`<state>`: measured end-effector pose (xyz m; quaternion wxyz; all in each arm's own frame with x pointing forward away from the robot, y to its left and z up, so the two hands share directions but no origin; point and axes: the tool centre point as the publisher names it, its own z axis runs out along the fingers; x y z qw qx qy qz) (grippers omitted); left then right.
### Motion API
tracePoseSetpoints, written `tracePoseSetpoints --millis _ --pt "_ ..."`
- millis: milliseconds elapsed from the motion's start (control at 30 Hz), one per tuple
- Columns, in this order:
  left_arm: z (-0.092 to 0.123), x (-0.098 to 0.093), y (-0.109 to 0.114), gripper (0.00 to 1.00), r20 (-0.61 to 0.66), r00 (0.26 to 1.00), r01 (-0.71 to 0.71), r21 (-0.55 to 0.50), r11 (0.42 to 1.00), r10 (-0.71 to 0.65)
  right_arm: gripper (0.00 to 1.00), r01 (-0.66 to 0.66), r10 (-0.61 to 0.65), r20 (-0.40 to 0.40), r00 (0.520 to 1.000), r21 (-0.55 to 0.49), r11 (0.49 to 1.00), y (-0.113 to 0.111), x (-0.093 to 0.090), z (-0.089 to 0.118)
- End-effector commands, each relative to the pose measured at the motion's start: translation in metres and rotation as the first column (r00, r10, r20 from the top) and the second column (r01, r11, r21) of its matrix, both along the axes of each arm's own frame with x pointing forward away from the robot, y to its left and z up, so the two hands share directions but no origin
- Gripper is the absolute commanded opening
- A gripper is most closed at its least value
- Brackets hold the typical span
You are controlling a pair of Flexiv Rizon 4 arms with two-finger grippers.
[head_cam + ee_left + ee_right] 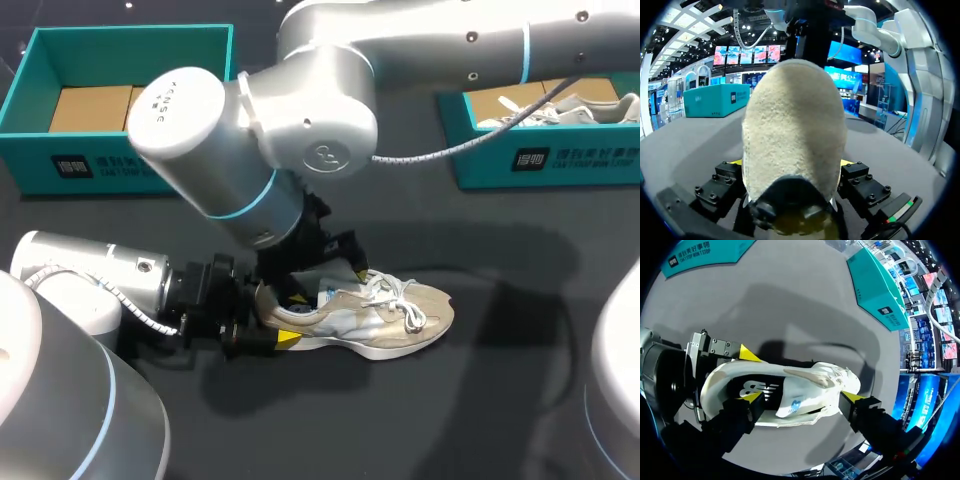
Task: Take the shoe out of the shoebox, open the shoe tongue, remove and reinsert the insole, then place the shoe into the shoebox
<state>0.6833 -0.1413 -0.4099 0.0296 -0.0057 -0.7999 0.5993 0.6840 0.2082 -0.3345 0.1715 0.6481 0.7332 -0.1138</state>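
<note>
A beige and white sneaker [385, 320] lies on its sole on the dark table [450, 420], toe to the right. My left gripper [272, 322] comes in low from the left and is shut on the shoe's heel [792, 125], one finger on each side. My right gripper [802, 399] hangs over the shoe's mouth with its jaws open. One yellow fingertip [754, 397] is at the collar and the other is towards the toe. Between them lies a white flap with a blue mark [797, 402]; I cannot tell whether it is tongue or insole.
A teal shoebox [130, 165] with a bare cardboard floor stands at the back left. A second teal box [545, 160] at the back right holds another white shoe [560, 108]. My right arm's big elbow [250, 130] hangs over the middle of the table.
</note>
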Motion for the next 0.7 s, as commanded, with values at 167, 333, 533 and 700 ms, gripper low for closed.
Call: tracePoseSetpoints --millis 167,333,533,700 --pt "-0.001 0.0 -0.001 0.0 0.001 1.0 -0.002 0.002 1.0 0.002 0.88 0.289 -0.294 0.153 0.944 0.052 0.956 -0.004 -0.003 -0.012" --pt "-0.001 0.0 -0.001 0.0 0.001 1.0 -0.002 0.002 1.0 0.002 0.92 0.3 -0.306 0.162 0.938 0.06 0.952 -0.01 -0.003 -0.018" --pt "-0.001 0.0 -0.001 0.0 0.001 1.0 -0.002 0.002 1.0 0.002 0.93 0.317 -0.325 0.174 0.93 0.072 0.946 -0.019 -0.004 -0.021" --pt "-0.001 0.0 -0.001 0.0 0.001 1.0 -0.002 0.002 1.0 0.002 0.89 0.323 -0.331 0.176 0.927 0.073 0.944 -0.022 -0.005 -0.022"
